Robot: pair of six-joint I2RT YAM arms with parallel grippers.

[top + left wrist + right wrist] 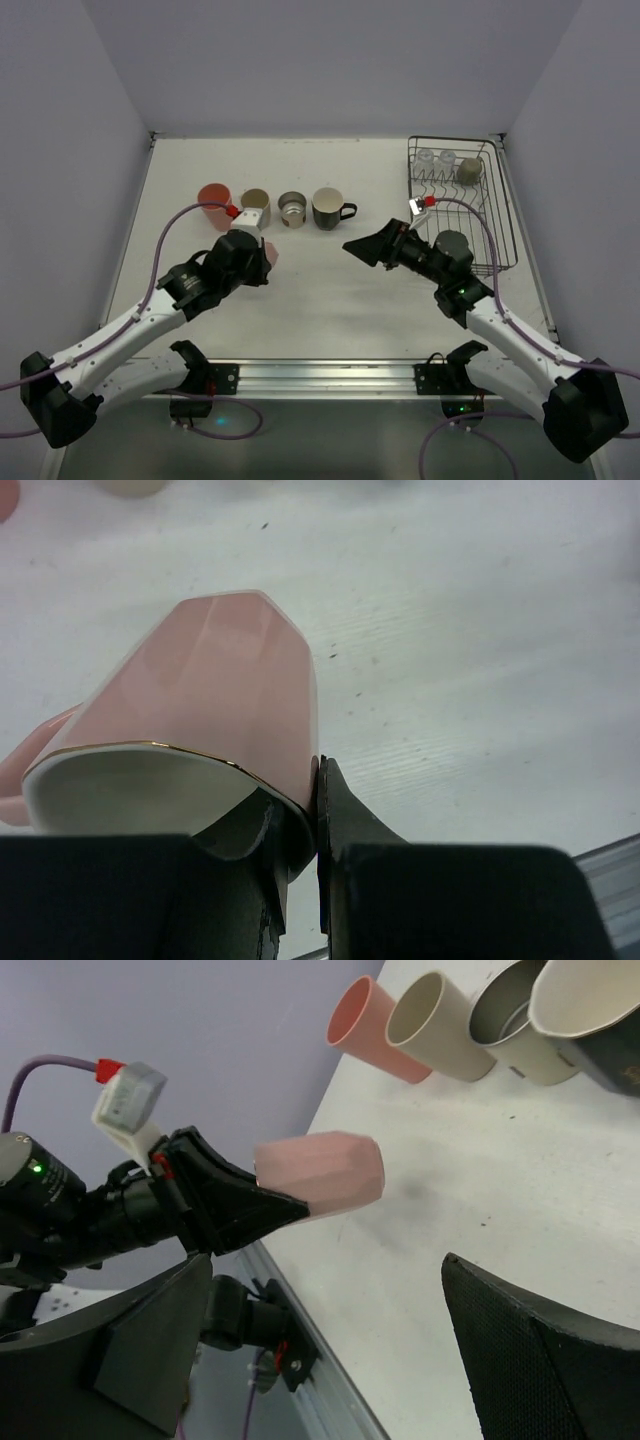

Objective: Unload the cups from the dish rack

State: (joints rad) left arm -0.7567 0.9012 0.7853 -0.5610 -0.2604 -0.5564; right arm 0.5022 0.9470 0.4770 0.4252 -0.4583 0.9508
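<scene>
My left gripper [258, 258] is shut on the rim of a pale pink faceted mug [225, 685] with a gold edge, one finger inside and one outside, and holds it tilted well above the table. The mug also shows in the right wrist view [325, 1172]. My right gripper [366, 248] is open and empty, its tips pointing left at the mug. A salmon-pink tumbler [214, 196], tan cup [256, 203], metal cup [292, 208] and dark handled mug [328, 207] stand in a row. The black wire dish rack [500, 215] holds two clear glasses [427, 158] and a grey-olive cup [470, 170].
The row of cups lies just behind the left gripper and shows at the top of the right wrist view [435, 1020]. The table's near edge has a metal rail [320, 375]. Grey walls close in the back and both sides.
</scene>
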